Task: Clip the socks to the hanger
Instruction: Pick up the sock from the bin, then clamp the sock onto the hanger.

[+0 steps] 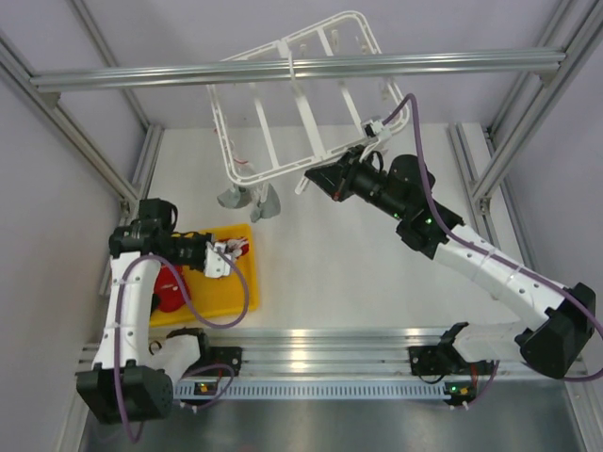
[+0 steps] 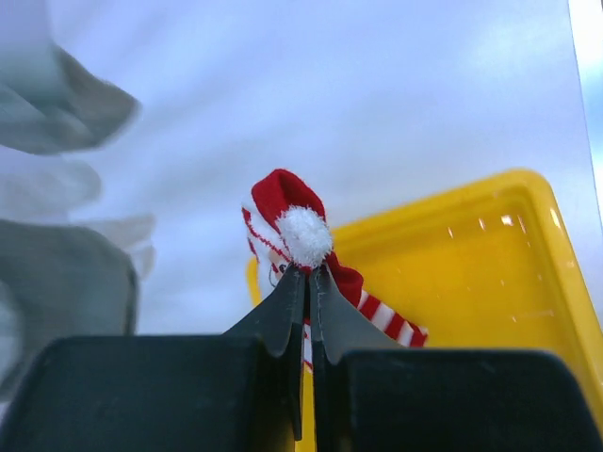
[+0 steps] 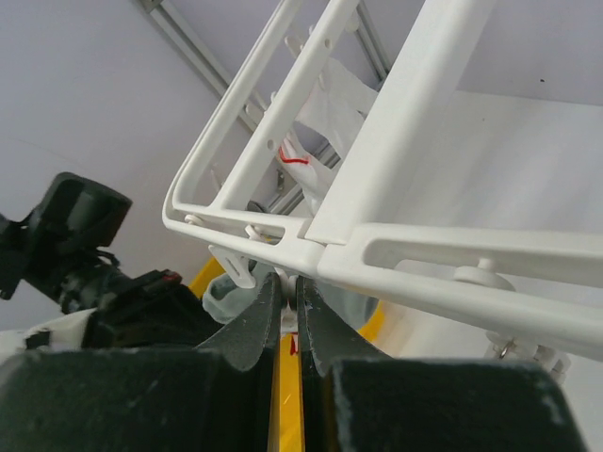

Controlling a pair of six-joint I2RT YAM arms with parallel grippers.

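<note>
fig. a, overhead view. the sock (image 1: 236,250) i have in hand is red with white stripes; the left gripper (image 1: 229,256) holds it just above the far edge of the yellow tray (image 1: 217,297). a second red sock (image 1: 170,287) lies in the tray's left half, partly under the left arm. the hanger (image 1: 308,122), a white frame with parallel crossbars, hangs tilted from an aluminium rail (image 1: 141,75), beyond the tray and to its right. two grey pieces (image 1: 231,198) dangle from the hanger's near edge. the right gripper (image 1: 313,179) meets that edge near its middle.

fig. b, left wrist. only here do i see the sock's white pompom (image 2: 303,235) and its striped band. the jaws are pressed together on the fabric just below the pompom, with the tray behind and to the right.

fig. c, right wrist. the jaws are closed, with their tips tucked under the hanger's near rail. i cannot tell whether they pinch any part of it. yellow from the tray shows through the slit between the fingers (image 3: 247,330).
</note>
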